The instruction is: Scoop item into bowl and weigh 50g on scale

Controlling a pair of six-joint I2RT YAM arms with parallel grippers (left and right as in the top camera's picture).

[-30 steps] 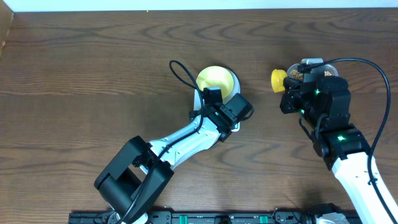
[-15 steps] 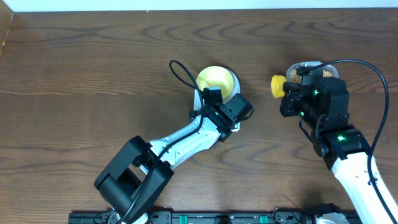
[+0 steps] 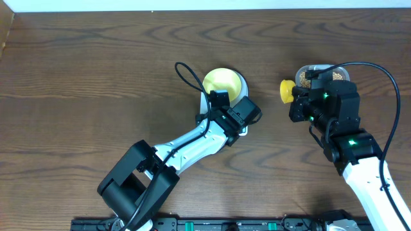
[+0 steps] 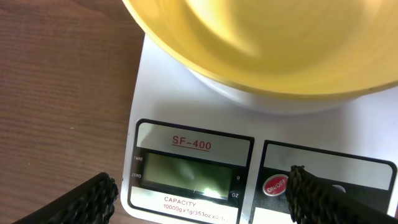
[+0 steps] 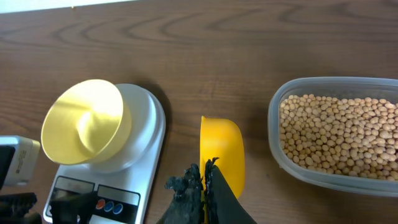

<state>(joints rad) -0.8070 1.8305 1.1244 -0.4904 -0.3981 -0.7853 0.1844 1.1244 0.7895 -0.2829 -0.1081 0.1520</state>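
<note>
The pale-yellow bowl (image 3: 223, 82) stands empty on the white scale (image 4: 186, 93), whose grey display (image 4: 183, 174) shows no readable figure. My left gripper (image 4: 199, 205) hovers open over the scale's front edge, one finger (image 4: 87, 202) on either side of the display. My right gripper (image 5: 204, 180) is shut on the handle of a yellow scoop (image 5: 222, 152), which is held on edge between the scale and the container. No beans show in the scoop. The beans (image 5: 342, 134) fill a clear plastic container (image 3: 321, 72) at the right.
Dark wooden table all round. The left arm (image 3: 186, 144) reaches in from the lower left and covers most of the scale in the overhead view. The right arm (image 3: 350, 144) comes in from the lower right. The container's rim (image 5: 273, 124) lies close to the scoop.
My right gripper has drawn the scoop slightly back from the container, so more of the beans show. The left arm has not moved.
</note>
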